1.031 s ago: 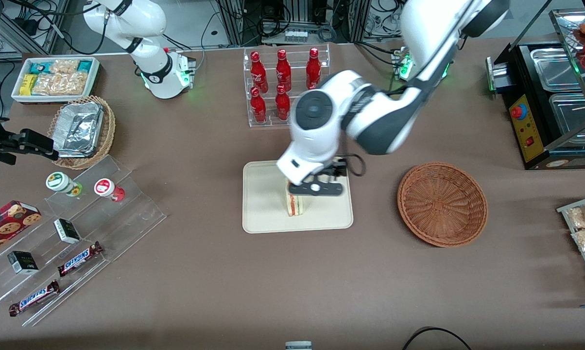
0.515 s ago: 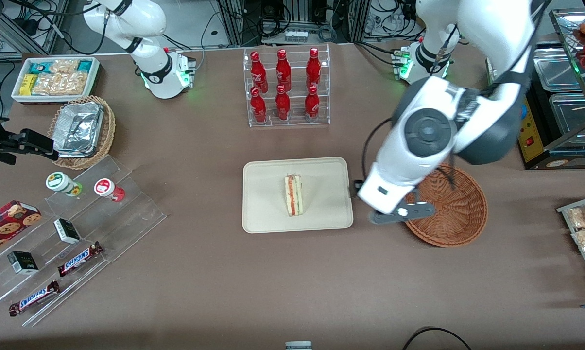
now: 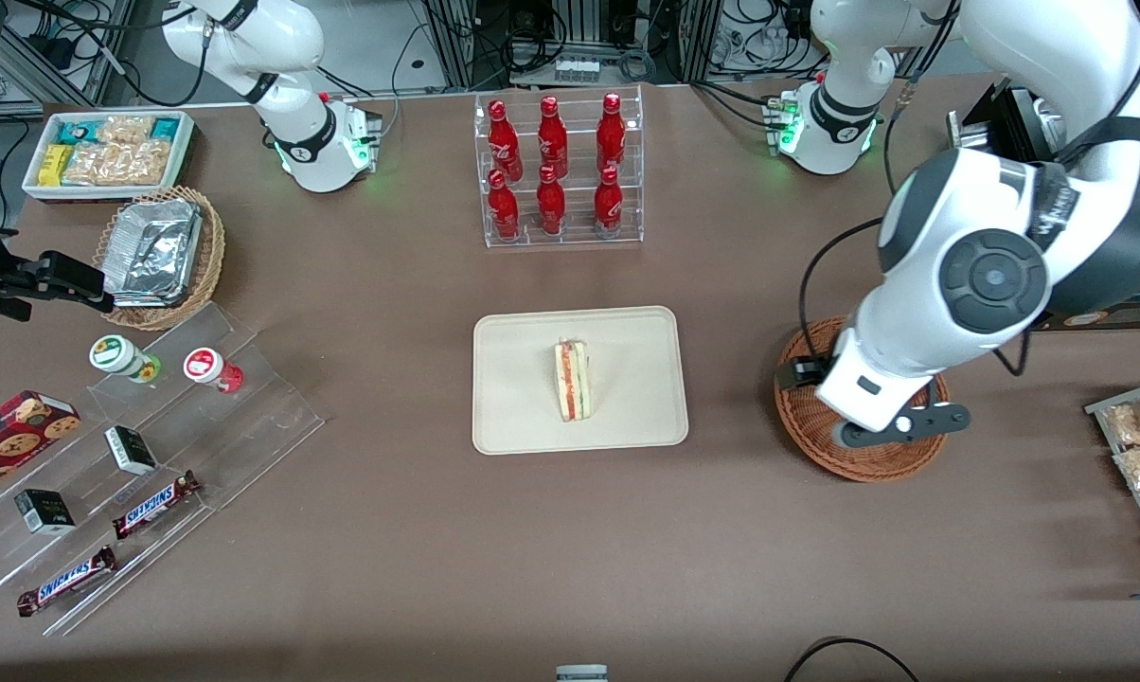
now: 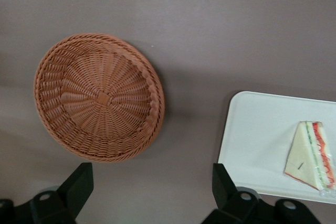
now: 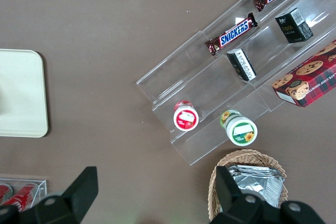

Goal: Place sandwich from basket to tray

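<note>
1. Tray (image 3: 523, 379): flat cream rectangle with rounded corners and a low rim, lying mid-table; in the front view it sits at 6 o'clock from the bottle rack (image 3: 559, 170).
2. Sandwich (image 3: 572, 381): triangular wedge on the tray, at about the tray's centre in the front view, its red and green filling edge turned up to the front camera. In the left wrist view the sandwich (image 4: 311, 156) shows a pale bread face with the filling stripes along one side, inside the tray (image 4: 257, 135) rim.
3. Basket (image 3: 878, 462): round reddish-brown wicker bowl at 3 o'clock from the tray in the front view, well apart from it. The wrist view shows the basket (image 4: 98, 97) with nothing in it.
4. Gripper (image 3: 897, 428): hangs above the basket; the arm hides much of the bowl in the front view. In the wrist view the two dark fingers (image 4: 79, 184) stand wide apart with bare table between them, holding nothing.
5. Bottle rack: clear tiered stand with red bottles, at 12 o'clock from the tray in the front view.
</note>
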